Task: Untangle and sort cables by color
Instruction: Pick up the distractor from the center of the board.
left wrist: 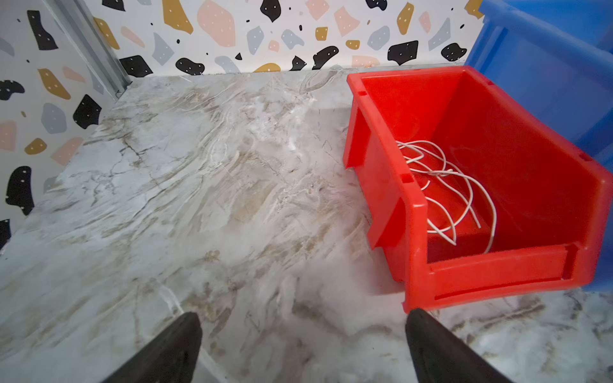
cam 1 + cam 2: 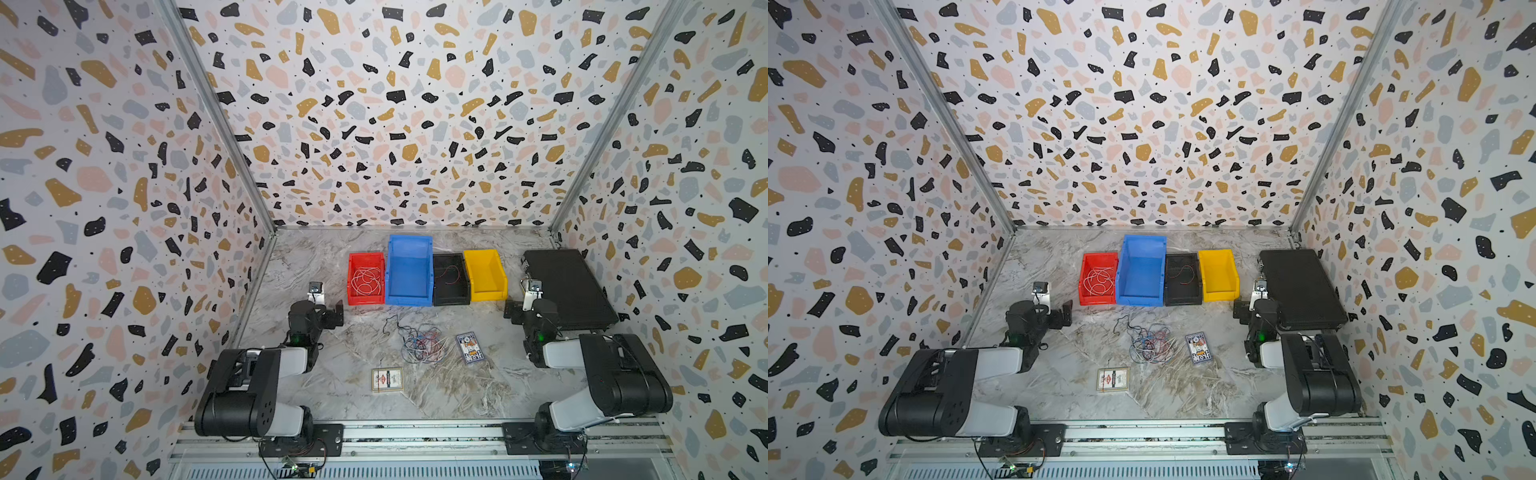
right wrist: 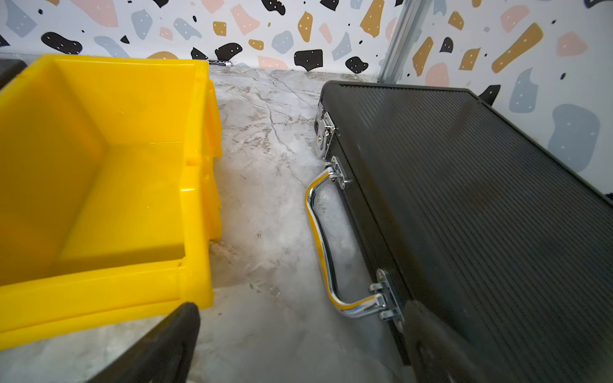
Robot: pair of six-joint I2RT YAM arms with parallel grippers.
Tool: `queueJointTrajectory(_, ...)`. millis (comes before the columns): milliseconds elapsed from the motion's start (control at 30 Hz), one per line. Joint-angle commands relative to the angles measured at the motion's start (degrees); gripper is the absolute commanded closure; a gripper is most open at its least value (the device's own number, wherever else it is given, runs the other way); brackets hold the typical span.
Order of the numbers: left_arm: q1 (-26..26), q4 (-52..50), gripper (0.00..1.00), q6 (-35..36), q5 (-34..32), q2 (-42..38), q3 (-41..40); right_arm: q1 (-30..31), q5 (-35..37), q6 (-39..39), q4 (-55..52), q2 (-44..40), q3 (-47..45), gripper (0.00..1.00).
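Note:
A tangle of thin blue, red, white and black cables [image 2: 419, 343] lies loose on the marble table, seen in both top views [image 2: 1148, 343]. Several white cables [image 1: 444, 185] are coiled in the red bin [image 2: 351, 278]. One red cable [image 2: 451, 274] lies in the black bin [image 2: 436, 297]. The blue bin [image 2: 409, 249] and the yellow bin [image 3: 195, 185] hold nothing. My left gripper [image 1: 303, 318] stands open at the red bin's front left corner, nothing between its fingers. My right gripper [image 3: 300, 308] stands open between the yellow bin and a black case, also holding nothing. Both grippers are well back from the tangle.
The black ribbed case [image 3: 481, 199] with a chrome handle [image 3: 318, 232] lies at the right, close to my right fingers. Two playing-card boxes lie flat by the tangle, one [image 2: 387, 379] in front of it and one [image 2: 468, 347] to its right. Patterned walls close three sides.

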Motion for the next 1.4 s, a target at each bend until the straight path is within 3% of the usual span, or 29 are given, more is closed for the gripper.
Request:
queueJointTrajectory(0,-0.3,0.8,0.01,0.6,-1.3,-0.6,1.4,0.0,-0.1,-0.2,-0.1,-0.2,1.1,0.00)
queueJointTrajectory(467,-0.3,0.6,0.01,0.5,-1.2,-0.4,1.5,0.1,-3.0,-1.3,-1.5,0.0,1.9,0.00)
queueJointTrajectory(567,-0.3,0.4,0.01,0.5,-1.4,-0.4,1.6,0.1,-8.1,-3.1,-2.7,0.1,2.6,0.00)
queueJointTrajectory(833,-0.5,0.6,0.00,0.7,-2.1,-0.5,1.5,0.0,-6.4,-2.4,-2.8,0.1,2.7,0.00)
queueJointTrajectory(933,-0.8,0.0,0.01,-0.8,-5.7,-3.2,0.9,0.1,-5.7,-2.2,-2.7,-0.3,2.7,0.00)
queueJointTrajectory(1000,-1.3,-9.4,0.01,-1.4,-8.8,-9.9,2.8,0.2,-7.7,-3.2,-11.2,-5.2,5.0,0.00)
queueJointTrajectory(1067,-3.2,-22.2,0.01,-4.0,-12.6,-16.5,7.7,0.7,-6.7,-1.0,-27.1,-11.0,10.3,0.00)
queueJointTrajectory(1267,-4.9,-37.4,0.01,-14.3,-4.0,-24.9,15.2,2.3,-19.4,5.6,-53.9,-17.3,19.7,0.00)
queueJointTrajectory(1367,-6.0,-36.5,0.01,-17.5,1.2,-27.8,14.2,7.5,-18.1,3.7,-64.2,-17.4,21.4,0.00)
